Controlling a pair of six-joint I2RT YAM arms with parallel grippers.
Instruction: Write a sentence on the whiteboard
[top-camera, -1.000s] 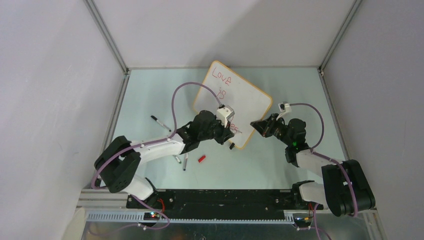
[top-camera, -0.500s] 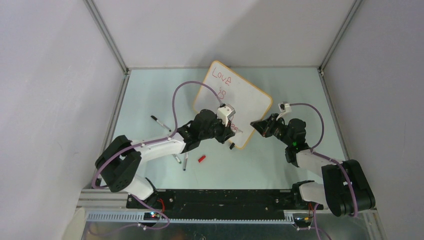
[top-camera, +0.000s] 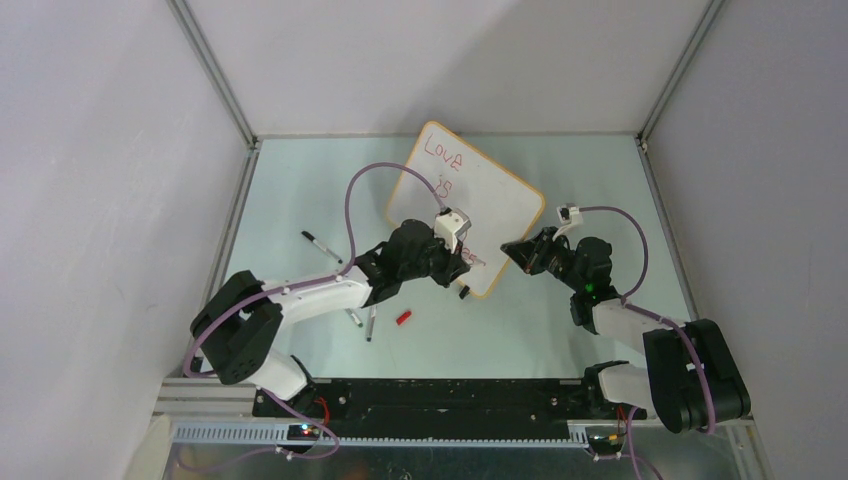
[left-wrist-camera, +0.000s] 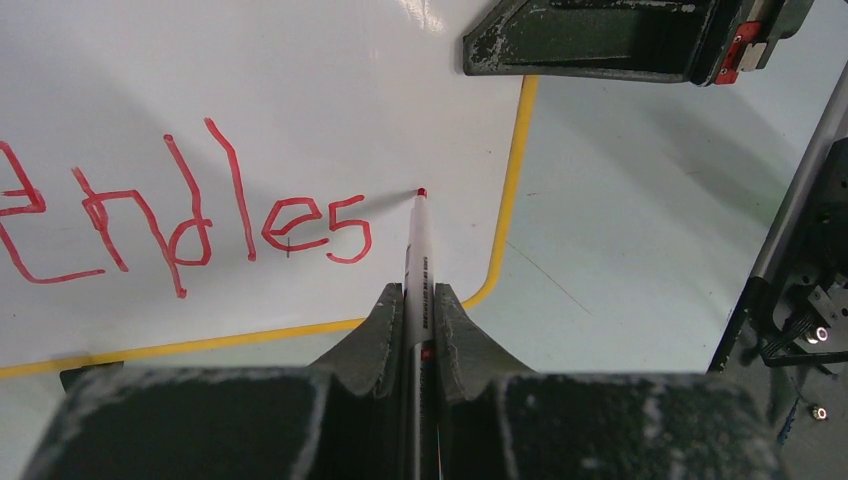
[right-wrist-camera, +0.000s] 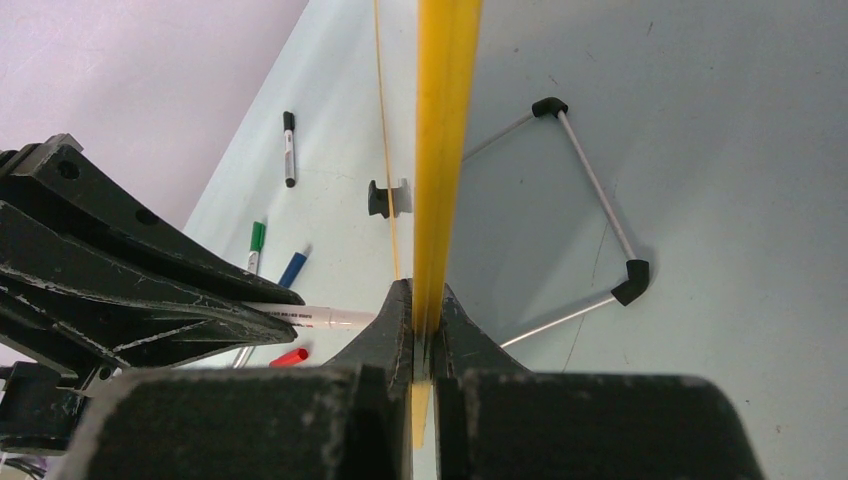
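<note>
The whiteboard (top-camera: 490, 195) stands tilted mid-table, orange-tan frame (left-wrist-camera: 508, 200). The red sentence reads "Love" (top-camera: 443, 149) and "is" in the top view. The third line reads "Endles" (left-wrist-camera: 190, 225) in the left wrist view. My left gripper (left-wrist-camera: 418, 297) is shut on a white red-tipped marker (left-wrist-camera: 419, 250). Its tip touches the board just right of the last "s". My right gripper (right-wrist-camera: 425, 300) is shut on the board's yellow edge (right-wrist-camera: 445, 120) and shows in the top view (top-camera: 515, 248).
Loose markers lie left of the board: a black-capped one (top-camera: 320, 245), green (right-wrist-camera: 255, 240) and blue (right-wrist-camera: 292, 268) ones. A red cap (top-camera: 404, 317) lies near the left arm. The board's wire stand (right-wrist-camera: 590, 200) rests behind it. Grey walls enclose the table.
The left gripper has shifted very slightly along the bottom line of writing. The right arm and the board have not moved.
</note>
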